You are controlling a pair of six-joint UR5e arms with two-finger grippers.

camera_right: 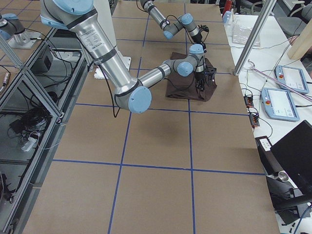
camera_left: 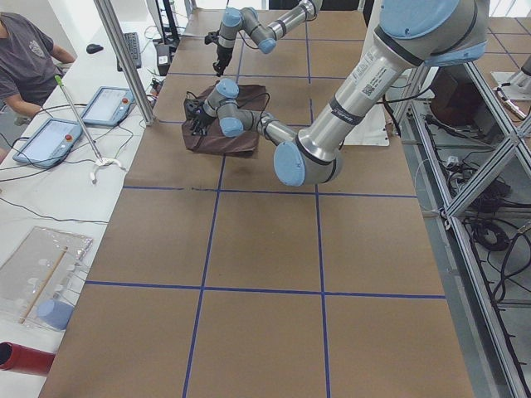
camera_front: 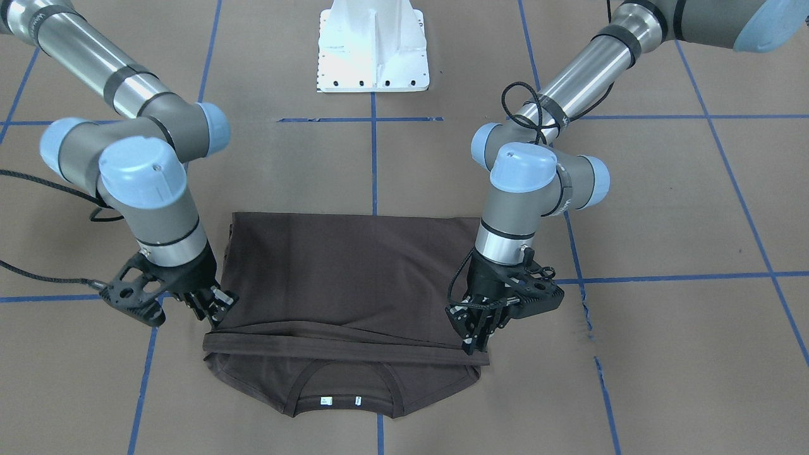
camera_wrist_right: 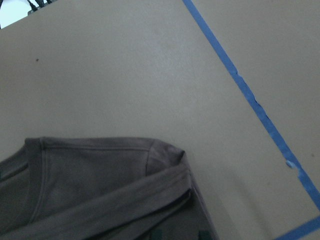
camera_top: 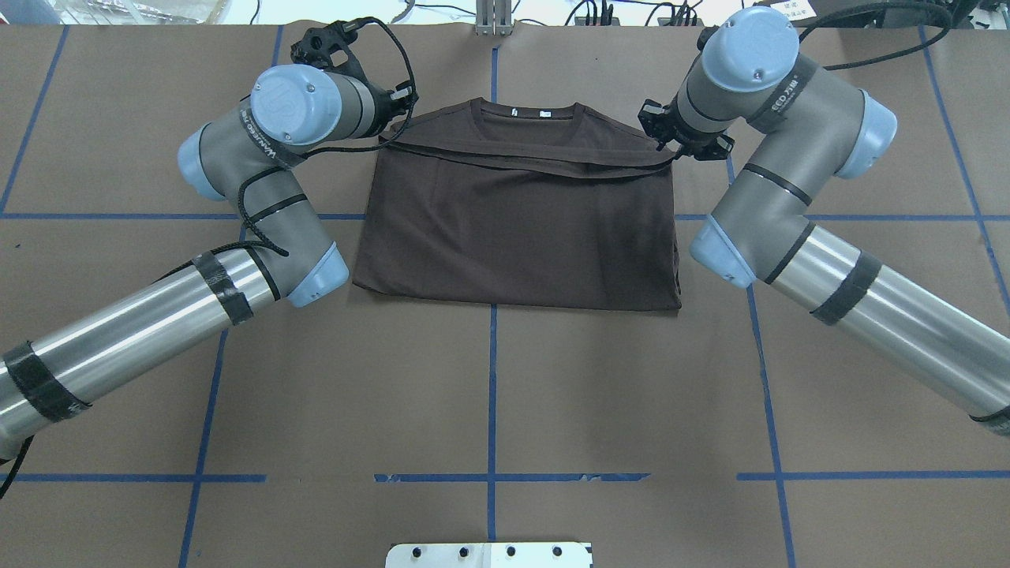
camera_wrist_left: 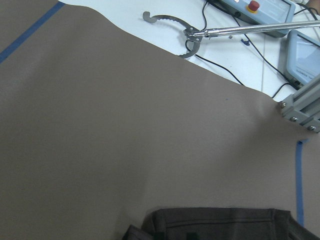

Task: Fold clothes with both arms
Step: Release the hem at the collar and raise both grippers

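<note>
The dark brown T-shirt [camera_front: 354, 278] lies lower centre of the front view on the brown surface [camera_front: 663, 221]. The left tool [camera_front: 475, 335] and right tool [camera_front: 213, 306] are each opening just above a hem [camera_front: 341, 338] corner. They no longer hold it, I'd judge, and the fold lies square just short of the collar [camera_front: 341, 403].

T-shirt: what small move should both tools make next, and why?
Probably move away from the laid fold: the left tool and right tool are opening above the released hem corners, and the hem lies stretched across the T-shirt just short of the collar.
</note>
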